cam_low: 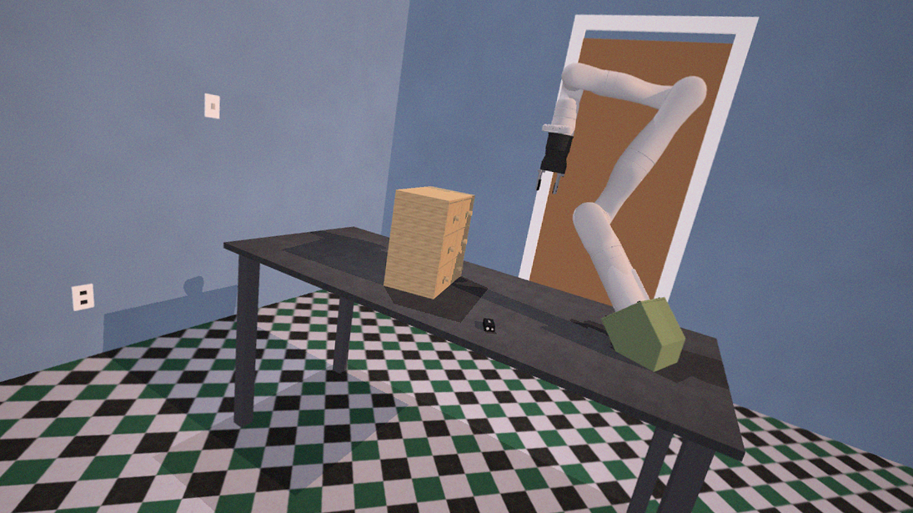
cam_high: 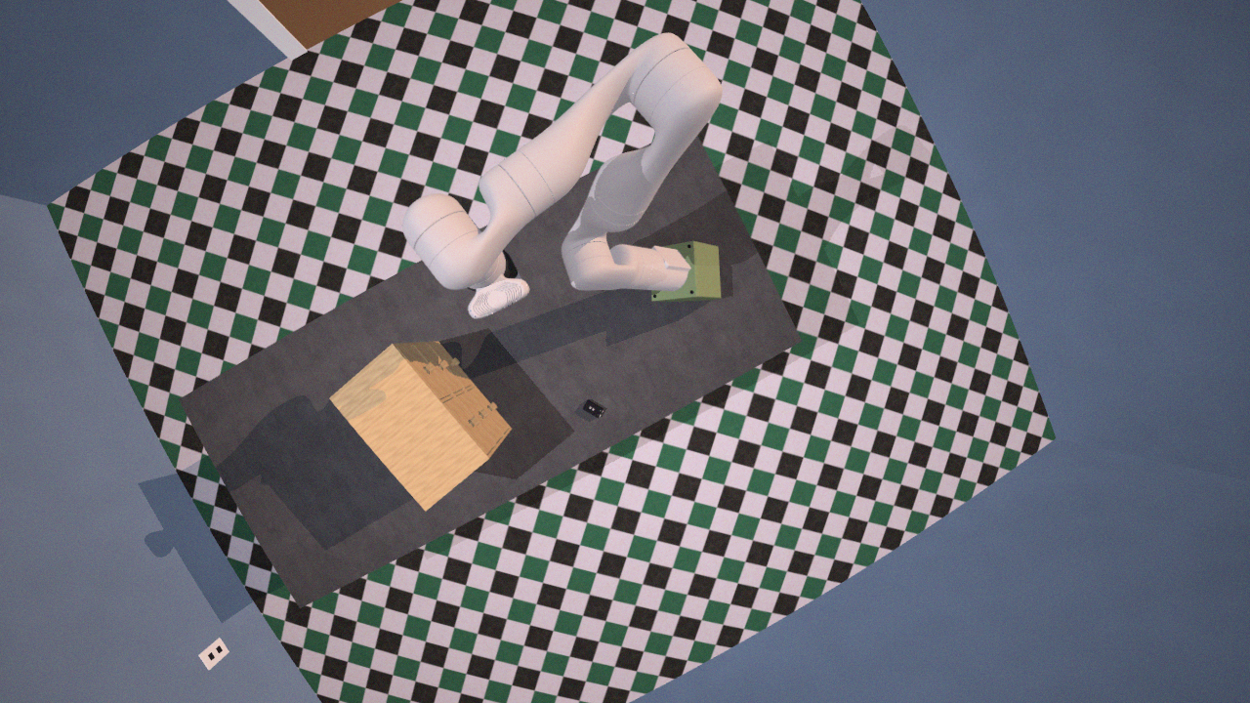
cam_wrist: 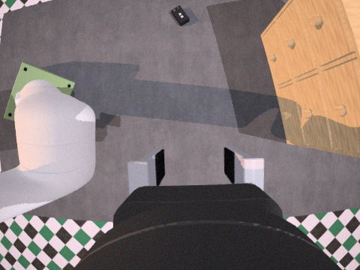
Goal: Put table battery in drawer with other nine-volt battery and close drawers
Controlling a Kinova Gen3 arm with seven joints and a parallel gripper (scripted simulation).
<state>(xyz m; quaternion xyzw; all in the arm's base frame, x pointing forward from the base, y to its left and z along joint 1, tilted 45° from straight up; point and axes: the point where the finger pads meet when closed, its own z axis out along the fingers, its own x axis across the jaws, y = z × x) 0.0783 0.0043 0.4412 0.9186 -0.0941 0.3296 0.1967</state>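
Note:
The black nine-volt battery point(cam_high: 593, 408) point(cam_low: 488, 324) point(cam_wrist: 180, 16) lies on the dark table in front of the chest. The wooden chest point(cam_high: 419, 419) point(cam_low: 416, 243) point(cam_wrist: 319, 75) stands upright, with two columns of drawers with small knobs. All its drawers look pushed in, so what they hold is hidden. My gripper point(cam_low: 548, 186) point(cam_wrist: 194, 161) is open and empty, pointing down, high above the table and away from both battery and chest. In the top view the arm hides its fingers.
The green base block point(cam_high: 706, 270) point(cam_low: 651, 333) point(cam_wrist: 31, 75) carries the arm at the other end of the table point(cam_high: 646, 367) point(cam_low: 548, 353). The battery lies near the table's long edge. The arm's shadow falls across the table and part of the chest's front.

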